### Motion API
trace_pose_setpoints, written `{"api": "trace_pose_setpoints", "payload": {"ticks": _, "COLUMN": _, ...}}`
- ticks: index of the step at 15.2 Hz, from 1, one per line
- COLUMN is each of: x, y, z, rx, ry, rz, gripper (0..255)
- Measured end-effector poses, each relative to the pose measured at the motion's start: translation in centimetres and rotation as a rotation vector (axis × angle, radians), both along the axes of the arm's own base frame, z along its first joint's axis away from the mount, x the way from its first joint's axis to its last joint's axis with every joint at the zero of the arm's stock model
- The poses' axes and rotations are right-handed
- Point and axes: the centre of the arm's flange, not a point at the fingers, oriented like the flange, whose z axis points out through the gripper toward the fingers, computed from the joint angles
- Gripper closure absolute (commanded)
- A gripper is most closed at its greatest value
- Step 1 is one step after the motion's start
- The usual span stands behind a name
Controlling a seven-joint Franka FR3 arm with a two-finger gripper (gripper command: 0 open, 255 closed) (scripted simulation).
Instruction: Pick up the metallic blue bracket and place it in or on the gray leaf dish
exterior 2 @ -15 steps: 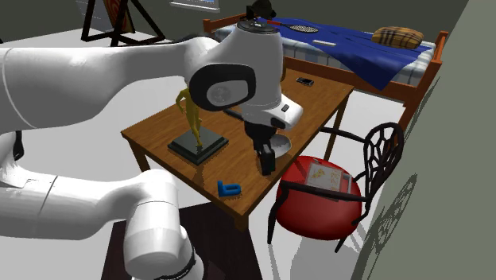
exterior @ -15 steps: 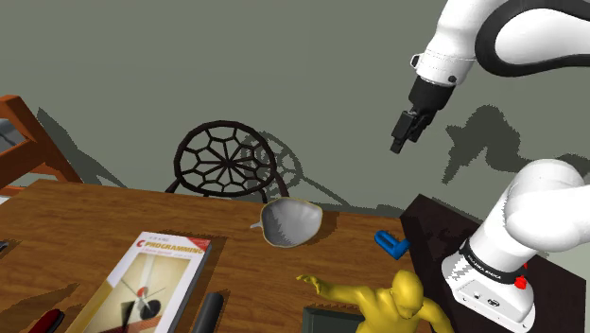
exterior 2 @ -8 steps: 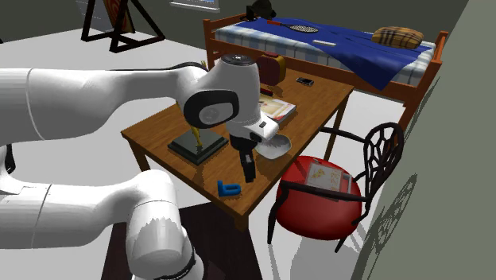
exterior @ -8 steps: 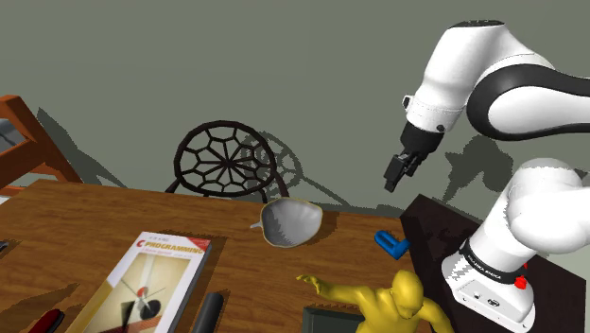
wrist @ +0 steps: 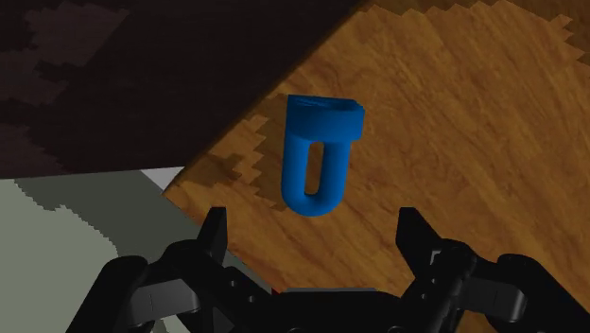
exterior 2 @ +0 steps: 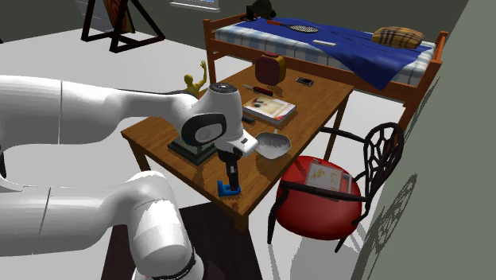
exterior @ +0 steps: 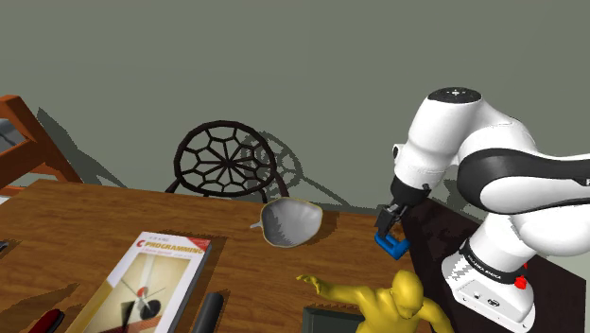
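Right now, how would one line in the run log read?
phase: pre-grasp | tool: open, over blue bracket, not touching | bracket: lying on table | leaf dish: empty

The blue bracket (wrist: 326, 118), slotted and round-ended, lies flat near the wooden surface's (exterior: 95, 218) corner. The grey leaf dish (exterior: 291, 223) sits upright, apart from it.

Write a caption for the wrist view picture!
Open end effector hovering over the blue bracket on the wooden table.
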Motion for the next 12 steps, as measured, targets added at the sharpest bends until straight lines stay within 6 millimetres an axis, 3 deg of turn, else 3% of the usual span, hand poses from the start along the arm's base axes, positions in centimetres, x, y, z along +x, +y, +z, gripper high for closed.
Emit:
{"api": "trace_pose_setpoints", "payload": {"ticks": 8, "x": -0.7, "y": 0.6, "z": -4.5, "rx": -0.006, "ry": 0.005, "rz": -0.006, "gripper": 0}}
{"api": "trace_pose_setpoints", "payload": {"ticks": 12, "x": -0.7, "y": 0.7, "z": -5.3, "rx": -0.007, "ry": 0.004, "rz": -0.007, "gripper": 0}}
